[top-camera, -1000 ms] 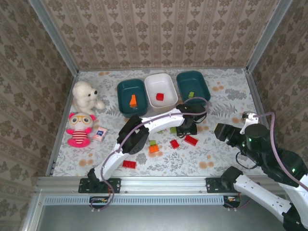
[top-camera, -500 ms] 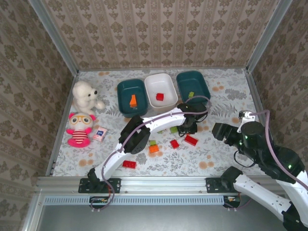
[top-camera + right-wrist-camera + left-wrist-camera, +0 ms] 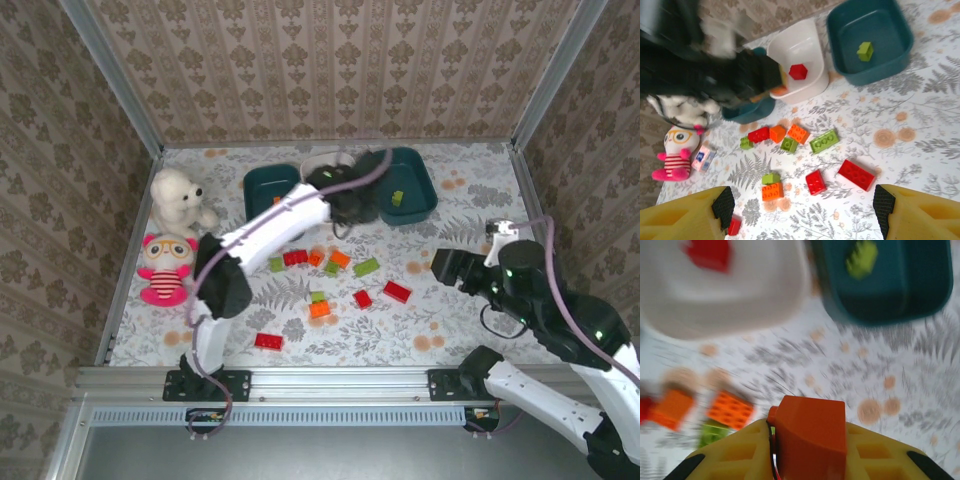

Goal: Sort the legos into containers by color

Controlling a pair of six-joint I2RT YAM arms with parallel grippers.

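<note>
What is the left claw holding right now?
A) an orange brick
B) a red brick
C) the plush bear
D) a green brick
A: the left wrist view shows an orange brick clamped in the shut left gripper.

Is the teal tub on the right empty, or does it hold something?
Not empty: one light green lego lies inside the teal tub.

The white tub (image 3: 807,47) and the teal tub (image 3: 885,32) beside it are smooth, glossy plastic. A red brick (image 3: 856,175) near the white tub is shiny plastic; the table cover (image 3: 930,125), matt.
</note>
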